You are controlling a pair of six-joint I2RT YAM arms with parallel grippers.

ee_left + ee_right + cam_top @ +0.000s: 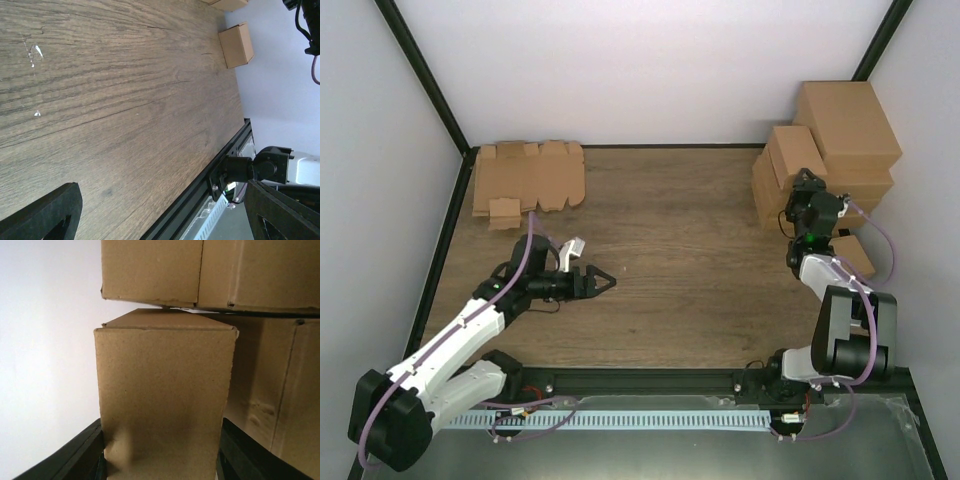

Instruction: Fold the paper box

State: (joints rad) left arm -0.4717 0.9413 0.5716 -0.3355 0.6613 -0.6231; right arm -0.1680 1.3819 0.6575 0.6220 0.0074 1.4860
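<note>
A flat die-cut paper box (528, 180) of plain brown cardboard lies at the back left corner of the table. My left gripper (605, 285) hovers over the bare wood, well in front of it and pointing right. In its wrist view the left gripper (165, 210) stands open with nothing between the fingers. At the back right, my right gripper (807, 188) is up against the box stack. There the right gripper (160, 455) is shut on a folded brown box (165, 395), whose wall dents at the left finger (92, 450).
Stacked brown cartons (845, 125) fill the back right corner, close behind the held box. A small folded box (853, 255) sits on the table beside the right arm and also shows as the small box (236, 44) in the left wrist view. A black rail (650, 378) runs along the near edge.
</note>
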